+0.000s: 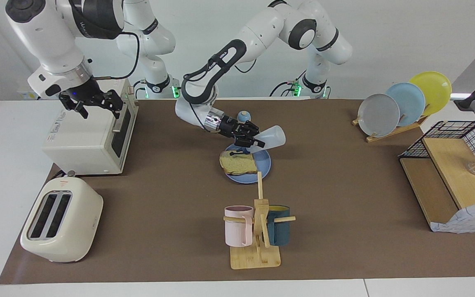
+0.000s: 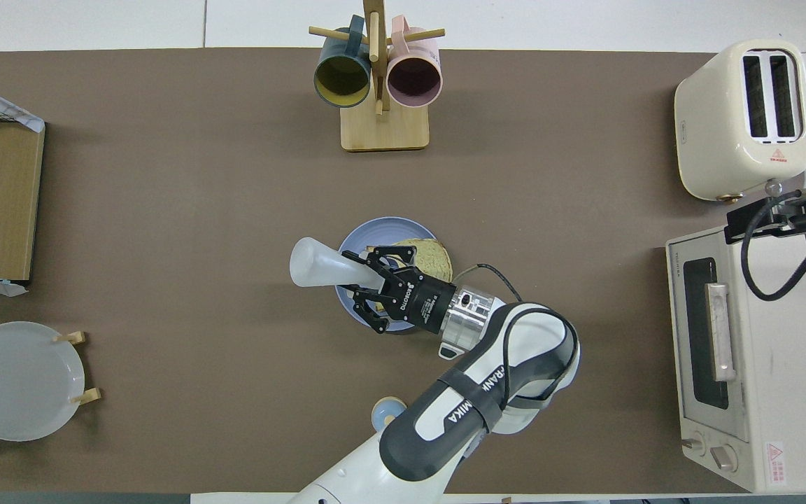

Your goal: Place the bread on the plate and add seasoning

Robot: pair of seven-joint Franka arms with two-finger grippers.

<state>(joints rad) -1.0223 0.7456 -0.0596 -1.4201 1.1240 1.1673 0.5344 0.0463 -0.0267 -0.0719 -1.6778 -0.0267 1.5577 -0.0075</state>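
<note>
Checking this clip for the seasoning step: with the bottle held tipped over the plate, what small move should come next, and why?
Probably a short shake or further tilt. The left gripper is shut on the translucent white plastic bottle, which lies tipped on its side above the round light-blue plate. The squarish toast slice already lies on that plate. The right gripper waits open over the white toaster oven.

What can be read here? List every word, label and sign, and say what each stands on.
"ROBOTIQ": on the left gripper, along its body.
"FRANKA", partly hidden: on the left arm, along its dark band.
Red warning triangle: toaster; small print unreadable.
Red warning sticker: toaster oven; unreadable.
Lettering on the oven's top: blurred.
</note>
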